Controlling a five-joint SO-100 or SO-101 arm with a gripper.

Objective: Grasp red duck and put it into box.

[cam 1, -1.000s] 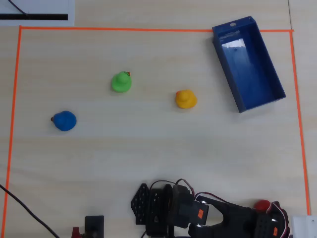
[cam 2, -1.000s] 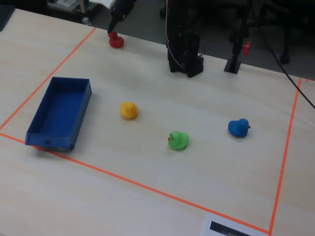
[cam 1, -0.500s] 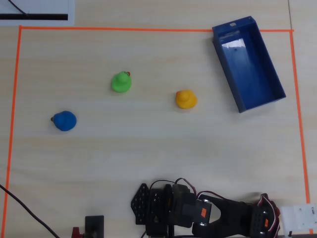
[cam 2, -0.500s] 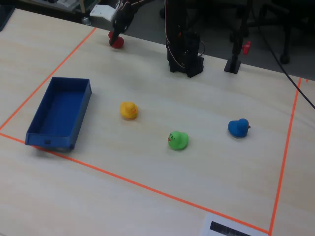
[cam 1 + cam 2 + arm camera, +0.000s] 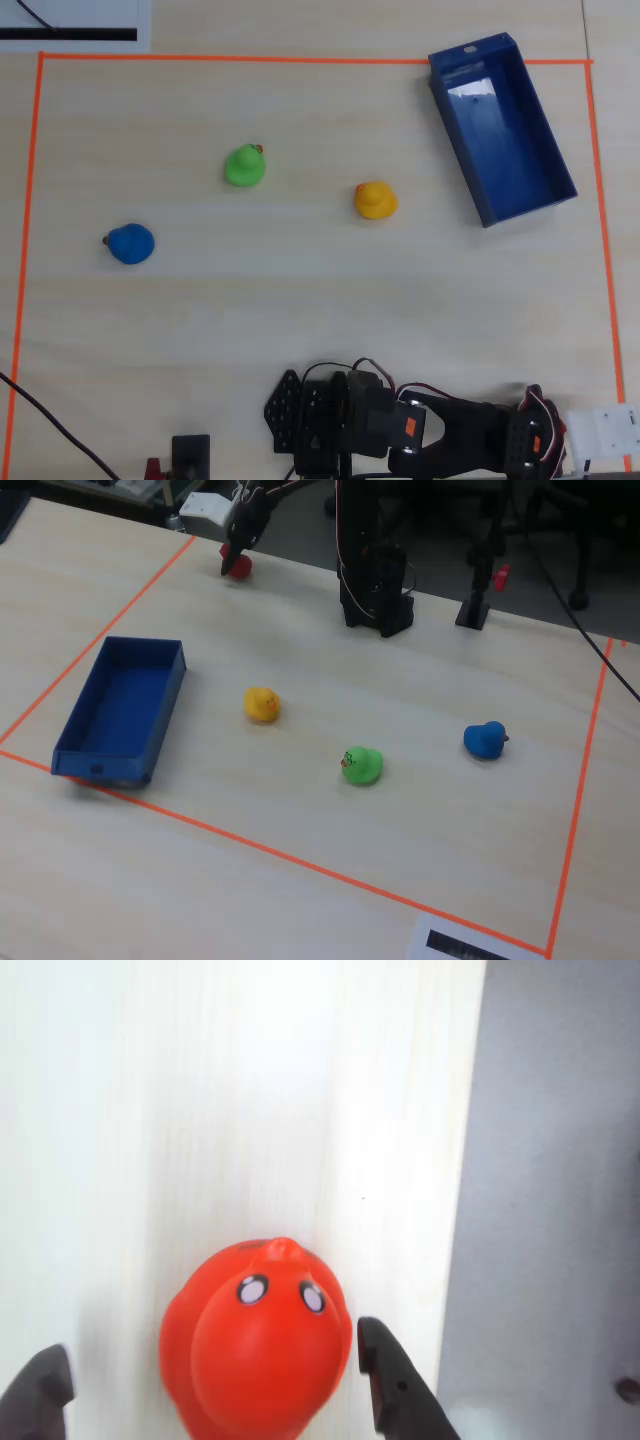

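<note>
Wrist view shows the open gripper straddling the red duck, one finger just beside it.

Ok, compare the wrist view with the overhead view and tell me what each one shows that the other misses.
Only the wrist view shows the red duck: it sits on the pale table near the edge, between the two dark fingers, which stand apart on either side of it, one close by its side.

Only the overhead view shows the box, the yellow duck, the green duck, the blue duck and the orange tape border; the arm covers the red duck there.

Both show the light wooden table.
</note>
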